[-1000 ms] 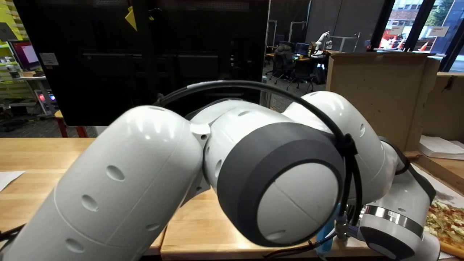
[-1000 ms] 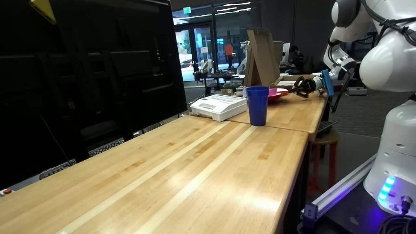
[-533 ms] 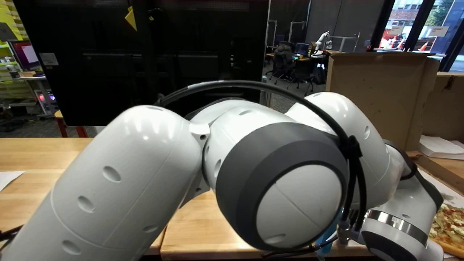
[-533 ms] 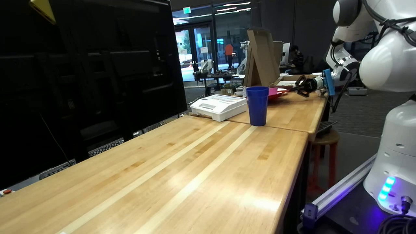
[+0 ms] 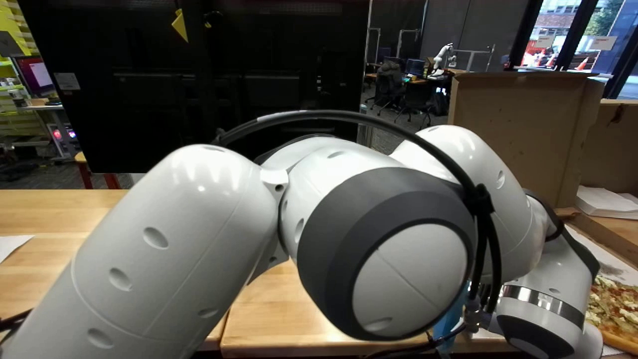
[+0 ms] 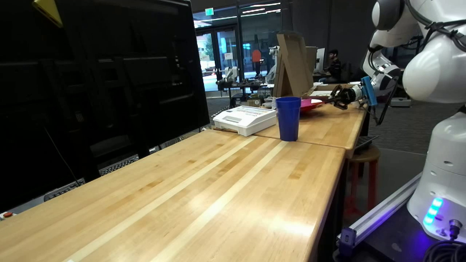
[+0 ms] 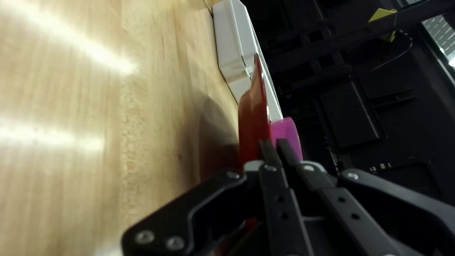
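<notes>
My gripper (image 7: 273, 143) is almost closed, its two black fingertips a narrow gap apart at the rim of a red plate (image 7: 251, 121). The rim runs between the fingertips, and the plate is tilted, casting a shadow on the wooden table (image 7: 149, 106). A pink bowl or cup (image 7: 287, 132) sits on the plate's upper side, behind the fingertips. In an exterior view my gripper (image 6: 327, 100) meets the near edge of the red plate (image 6: 312, 107), and the pink thing (image 6: 306, 103) is on it. My arm hides the gripper and plate in an exterior view (image 5: 389, 249).
A blue cup (image 6: 288, 120) stands upright near the plate, beside a white case (image 6: 247, 120). An open cardboard pizza box (image 5: 523, 139) with pizza (image 5: 615, 306) stands at the table's far end. A large black screen (image 6: 109, 91) lines the table's back edge.
The plate's edge at the gripper is slightly higher than one second ago, and my fingertips now meet it. The arm dipped a little and came back. A person in the background shifted.
</notes>
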Robot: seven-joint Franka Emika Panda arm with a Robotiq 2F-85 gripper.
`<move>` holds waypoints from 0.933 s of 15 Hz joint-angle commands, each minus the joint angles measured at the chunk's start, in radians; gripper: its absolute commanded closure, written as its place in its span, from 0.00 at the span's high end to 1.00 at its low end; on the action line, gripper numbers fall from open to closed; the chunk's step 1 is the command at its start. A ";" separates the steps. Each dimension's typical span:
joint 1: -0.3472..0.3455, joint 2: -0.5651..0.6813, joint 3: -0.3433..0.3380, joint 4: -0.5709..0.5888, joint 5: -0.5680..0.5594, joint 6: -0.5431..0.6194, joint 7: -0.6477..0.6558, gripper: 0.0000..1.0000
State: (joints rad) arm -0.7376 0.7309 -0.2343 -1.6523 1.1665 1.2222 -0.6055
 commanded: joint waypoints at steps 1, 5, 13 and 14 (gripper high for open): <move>0.020 0.118 0.005 0.005 -0.032 -0.013 0.032 0.01; 0.030 0.121 0.008 0.014 -0.054 -0.005 0.079 0.01; 0.052 0.157 0.010 0.085 -0.052 0.007 0.238 0.01; 0.057 0.161 0.011 0.092 -0.052 0.007 0.260 0.01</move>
State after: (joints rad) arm -0.6946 0.7629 -0.2338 -1.5864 1.1087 1.2131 -0.3528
